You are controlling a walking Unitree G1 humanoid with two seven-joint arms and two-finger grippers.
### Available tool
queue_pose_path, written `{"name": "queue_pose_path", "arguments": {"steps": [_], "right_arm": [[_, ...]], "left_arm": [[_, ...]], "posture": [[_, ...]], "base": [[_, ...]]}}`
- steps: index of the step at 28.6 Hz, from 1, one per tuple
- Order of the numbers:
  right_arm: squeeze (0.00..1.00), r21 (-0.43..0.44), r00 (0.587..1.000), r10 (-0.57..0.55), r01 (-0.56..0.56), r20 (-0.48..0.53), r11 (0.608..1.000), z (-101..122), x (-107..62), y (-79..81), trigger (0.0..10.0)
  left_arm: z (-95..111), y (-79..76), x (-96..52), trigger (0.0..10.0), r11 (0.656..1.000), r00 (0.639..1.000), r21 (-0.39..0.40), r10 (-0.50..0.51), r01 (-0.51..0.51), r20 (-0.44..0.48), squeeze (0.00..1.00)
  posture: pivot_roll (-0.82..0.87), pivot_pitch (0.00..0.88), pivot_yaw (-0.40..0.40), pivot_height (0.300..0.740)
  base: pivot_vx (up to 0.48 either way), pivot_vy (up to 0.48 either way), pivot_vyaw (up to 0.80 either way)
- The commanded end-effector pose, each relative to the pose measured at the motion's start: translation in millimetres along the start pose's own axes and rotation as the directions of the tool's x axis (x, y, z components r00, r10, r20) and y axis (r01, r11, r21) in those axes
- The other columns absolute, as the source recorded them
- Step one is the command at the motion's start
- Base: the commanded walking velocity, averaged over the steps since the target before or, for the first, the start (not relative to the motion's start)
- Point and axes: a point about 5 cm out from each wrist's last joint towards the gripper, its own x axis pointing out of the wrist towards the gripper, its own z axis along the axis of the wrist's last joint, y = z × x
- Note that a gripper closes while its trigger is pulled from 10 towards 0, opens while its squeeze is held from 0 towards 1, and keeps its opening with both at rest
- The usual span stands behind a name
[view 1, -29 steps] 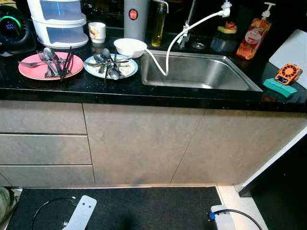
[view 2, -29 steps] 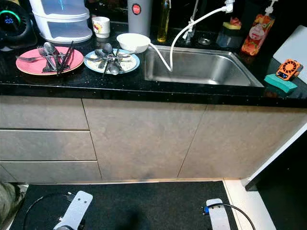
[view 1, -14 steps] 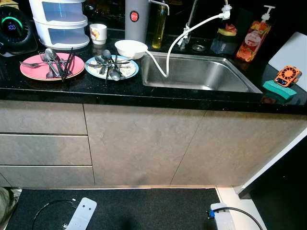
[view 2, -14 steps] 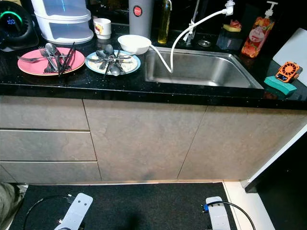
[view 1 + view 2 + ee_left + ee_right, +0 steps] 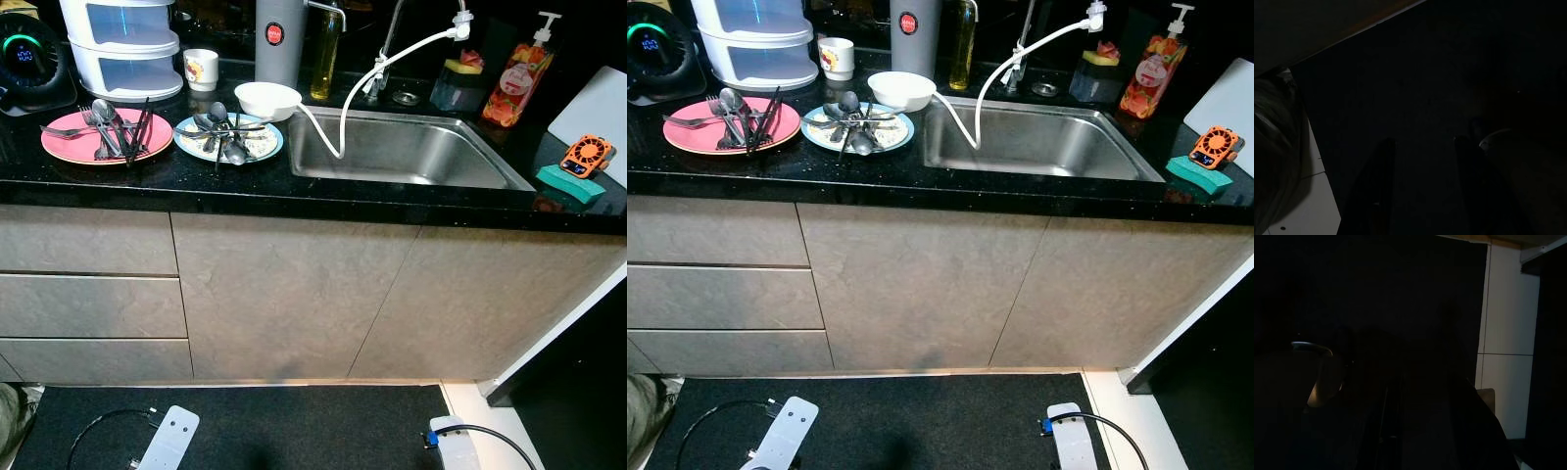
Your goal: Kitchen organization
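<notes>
The robot stands back from the black tabletop (image 5: 323,186), both arms hanging low over the dark floor mat (image 5: 921,421). In the left wrist view the left claw (image 5: 1422,191) points down at the mat, its two black fingers parted with a clear gap and nothing between them. In the right wrist view the right claw (image 5: 1425,431) is so deep in shade that I cannot tell how its fingers stand.

What needs sorting sits at the tabletop's left end: a pink plate (image 5: 69,147) heaped with forks, spoons and dark chopsticks (image 5: 135,122), just beside it a patterned plate (image 5: 257,145) carrying more spoons (image 5: 223,132), and a white bowl (image 5: 266,97) touching the edge of the steel sink (image 5: 411,157). A white hose (image 5: 343,108) droops from the tap into the basin.

The step in hand looks like the approach — nothing is within reach yet. To do it well, the robot should probably close in squarely toward the plates, not the sink's middle, and raise an arm only once near. The loose cutlery lies crossed and piled — better lifted piece by piece from a free end, or the plates carried level so nothing slides off.
</notes>
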Motion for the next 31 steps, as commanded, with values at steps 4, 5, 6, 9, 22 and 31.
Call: {"name": "queue_pose_path", "arguments": {"steps": [4,5,6,9,22,31], "right_arm": [[0.00,0.001,1.000,-0.007,0.007,-0.023,1.000,-6.0,-1.2,-1.1,10.0],[0.00,0.001,1.000,-0.007,0.007,-0.022,1.000,-6.0,-1.3,-1.1,10.0],[0.00,0.001,1.000,-0.006,0.006,-0.022,1.000,-5.9,-1.2,-1.1,10.0],[0.00,0.002,1.000,-0.007,0.007,-0.025,1.000,-6.9,-1.5,-1.3,10.0],[0.00,0.003,1.000,-0.009,0.009,-0.019,1.000,-4.2,-0.8,-1.2,10.0],[0.00,0.006,1.000,-0.013,0.013,-0.023,1.000,-5.5,-1.1,-2.0,10.0]], "left_arm": [[-4.2,-8.1,-1.1,10.0,1.000,1.000,0.003,-0.018,0.018,-0.013,0.00],[-4.6,-8.0,-1.1,10.0,1.000,1.000,0.002,-0.018,0.018,-0.015,0.00],[-4.9,-7.8,-1.1,10.0,1.000,1.000,0.002,-0.017,0.017,-0.017,0.00],[-5.3,-7.5,-1.2,10.0,1.000,1.000,0.002,-0.016,0.016,-0.018,0.00],[-1.5,-6.3,-0.3,10.0,1.000,1.000,0.005,-0.012,0.012,-0.010,0.00],[3.7,-5.8,0.6,10.0,1.000,1.000,0.010,-0.012,0.012,0.006,0.00]], "posture": [[0.01,0.009,-0.101,0.740],[0.01,0.009,-0.101,0.740],[0.01,0.007,-0.101,0.740],[0.01,0.007,-0.101,0.740],[0.01,0.000,-0.093,0.740],[0.01,0.000,-0.091,0.740]], "base": [[0.000,0.073,0.00],[0.000,0.315,0.00],[0.000,0.334,0.00],[0.000,0.334,0.00],[0.000,0.343,0.00],[0.000,0.348,0.00]]}}
